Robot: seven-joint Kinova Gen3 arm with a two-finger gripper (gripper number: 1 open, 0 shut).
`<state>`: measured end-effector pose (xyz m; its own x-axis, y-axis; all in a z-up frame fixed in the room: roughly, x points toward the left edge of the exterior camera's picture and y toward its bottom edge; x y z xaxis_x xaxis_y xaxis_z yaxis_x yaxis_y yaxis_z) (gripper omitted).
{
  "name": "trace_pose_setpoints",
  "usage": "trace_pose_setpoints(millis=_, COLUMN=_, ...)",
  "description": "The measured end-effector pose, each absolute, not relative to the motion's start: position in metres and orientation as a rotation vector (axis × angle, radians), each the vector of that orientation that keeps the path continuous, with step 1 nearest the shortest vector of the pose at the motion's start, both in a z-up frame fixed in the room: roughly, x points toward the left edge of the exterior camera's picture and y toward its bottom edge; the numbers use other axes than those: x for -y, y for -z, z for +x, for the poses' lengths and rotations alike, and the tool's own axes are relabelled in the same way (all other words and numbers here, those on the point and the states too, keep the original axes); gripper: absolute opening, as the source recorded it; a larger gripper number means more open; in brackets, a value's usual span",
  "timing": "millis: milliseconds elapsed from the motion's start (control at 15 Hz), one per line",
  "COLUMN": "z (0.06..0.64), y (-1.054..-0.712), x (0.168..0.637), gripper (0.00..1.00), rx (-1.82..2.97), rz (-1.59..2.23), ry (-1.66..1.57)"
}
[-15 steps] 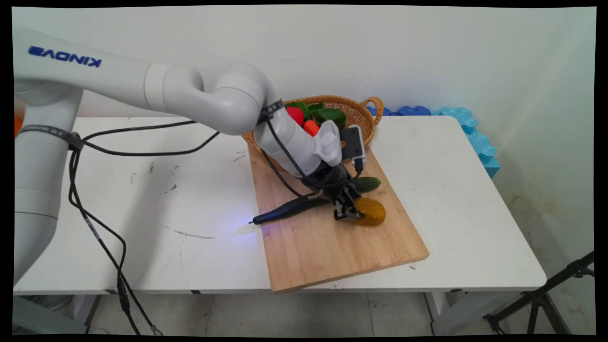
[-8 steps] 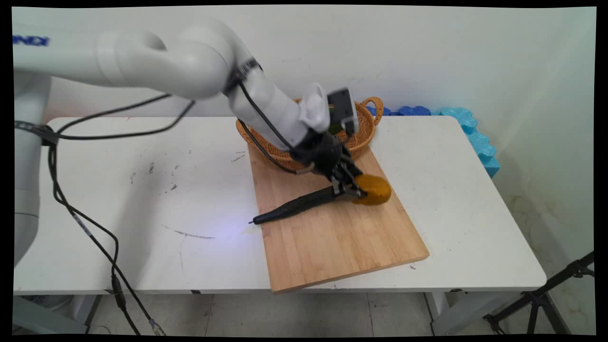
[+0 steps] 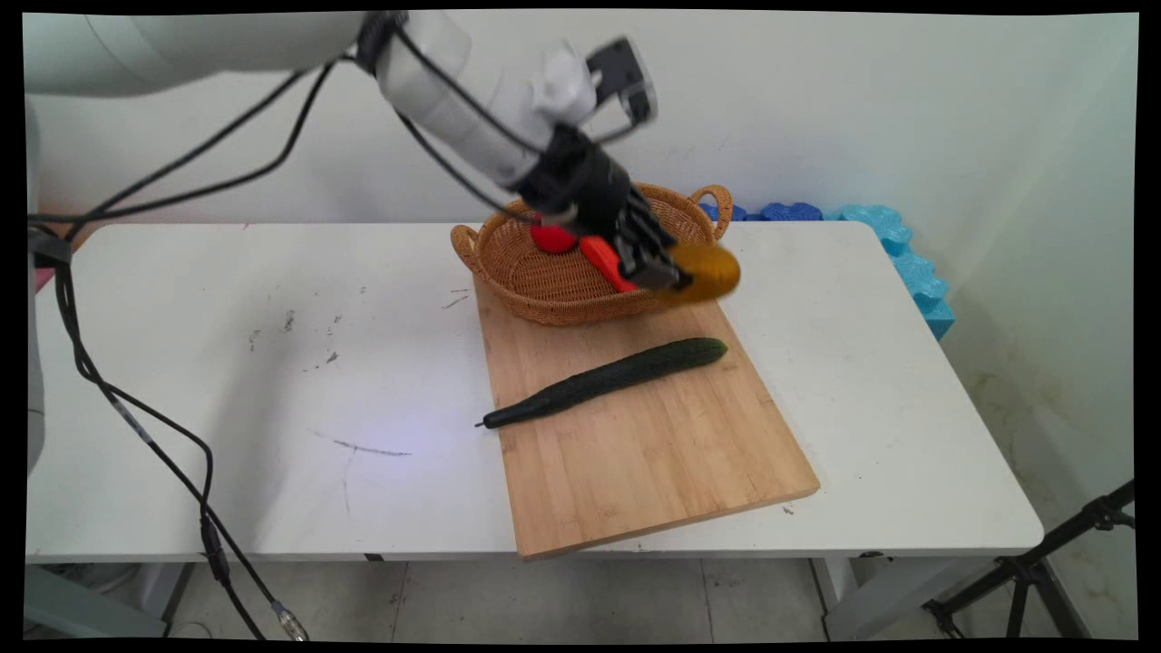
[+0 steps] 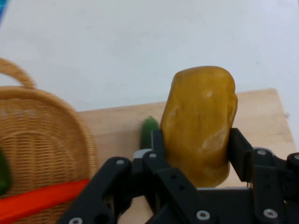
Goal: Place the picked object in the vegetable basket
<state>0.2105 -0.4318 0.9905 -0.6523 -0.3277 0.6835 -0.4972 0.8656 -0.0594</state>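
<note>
- A plain pale wall stands behind a white tabletop (image 3: 862, 381); a rectangular bamboo cutting board (image 3: 653, 453) lies on it, running out to the near edge.
- The black two-finger claw (image 3: 667, 277) hangs in the air above the board's far end, its fingers (image 4: 156, 149) pressed on either side of a rounded yellow-brown potato-like lump (image 3: 707, 270), gripped low on its body with most of its bulk jutting past the tips.
- The lump looks firm and smooth-skinned, likely light. Its rounded flanks could slip or pivot between narrow pads, so a hold across its thick middle seems safest.
- Just beside the claw sits an oval woven wicker basket (image 3: 544, 281) with loop handles, overlapping the board's far edge; inside show a red rounded piece (image 3: 551, 239) and an orange carrot-like piece (image 3: 603, 263).
- A long dark green cucumber (image 3: 608, 381) lies slantwise on the board below the claw, well apart from it.
- Blue foam blocks (image 3: 893, 240) line the far right corner.
- Black cables (image 3: 136, 417) hang at the left.
</note>
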Motion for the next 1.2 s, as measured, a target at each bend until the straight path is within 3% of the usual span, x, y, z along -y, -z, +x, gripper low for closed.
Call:
trace_pose_setpoints(millis=533, z=0.243, y=-1.009, x=0.499, gripper=0.0, rx=2.291, rz=0.845, ry=-0.394)
trace_pose_setpoints(millis=1200, z=0.253, y=-0.939, x=0.57, gripper=0.0, rx=2.352, rz=0.981, ry=-0.421)
